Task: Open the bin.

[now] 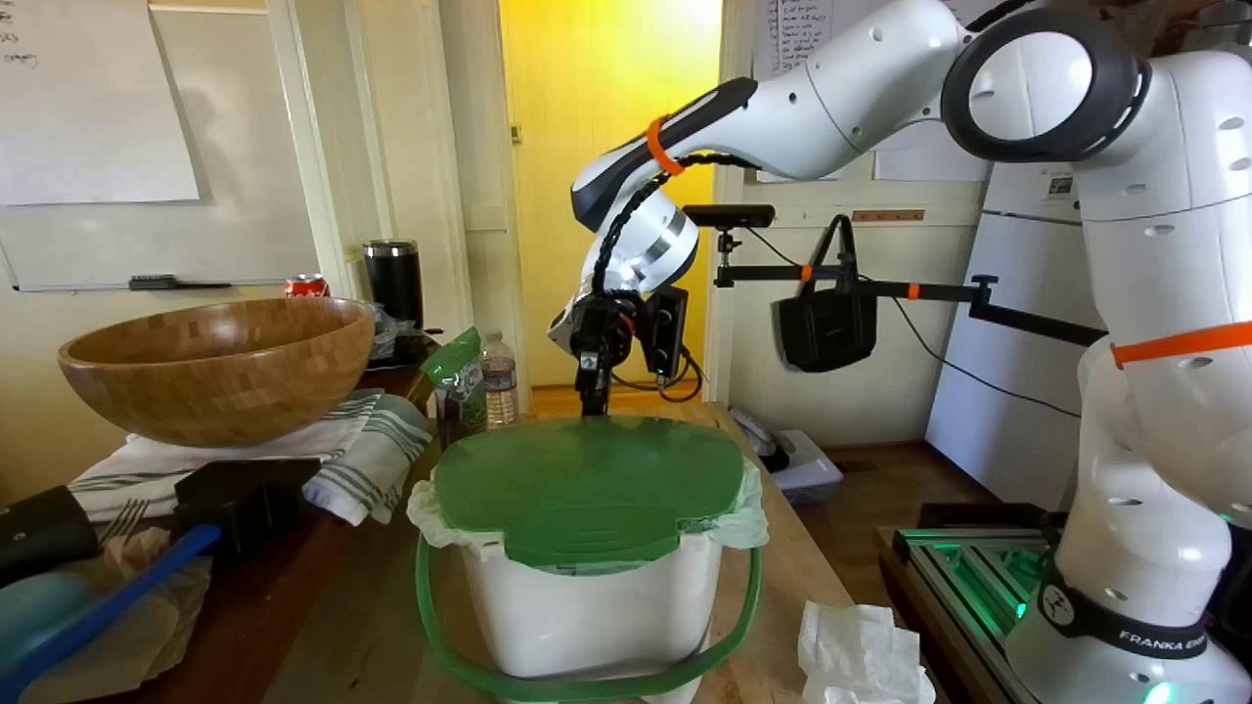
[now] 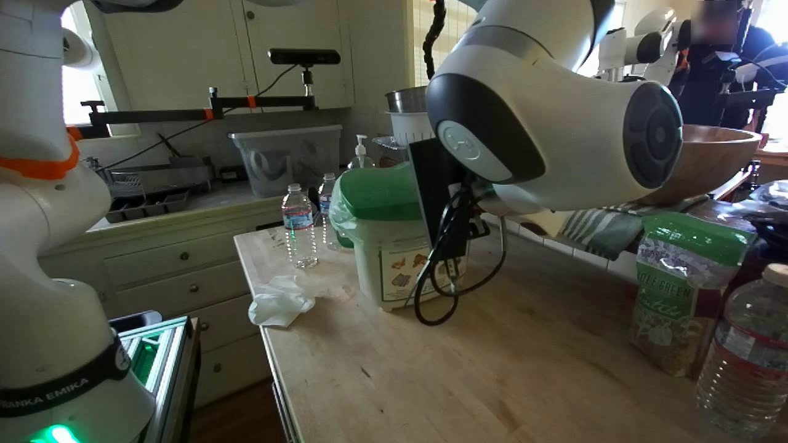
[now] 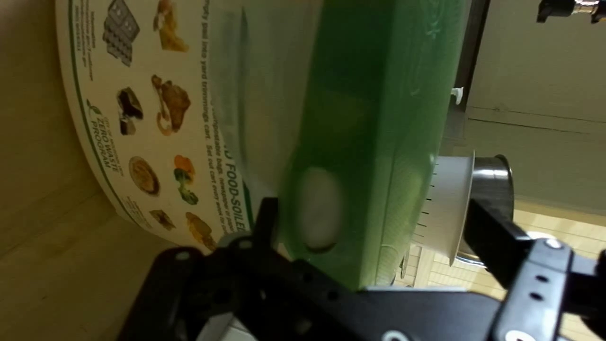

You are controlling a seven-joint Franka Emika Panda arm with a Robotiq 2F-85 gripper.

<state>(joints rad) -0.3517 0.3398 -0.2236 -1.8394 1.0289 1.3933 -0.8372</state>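
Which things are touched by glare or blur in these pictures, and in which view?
In an exterior view, the yellow door glows very bright toward its top; in an exterior view, the window at the upper right is washed out to white; in the wrist view, the green lid looks out of focus, while large words on the printed label are readable.

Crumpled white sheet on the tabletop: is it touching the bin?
Apart. In both exterior views, a strip of tabletop shows between the crumpled white sheet and the bin, with no overlap in either.
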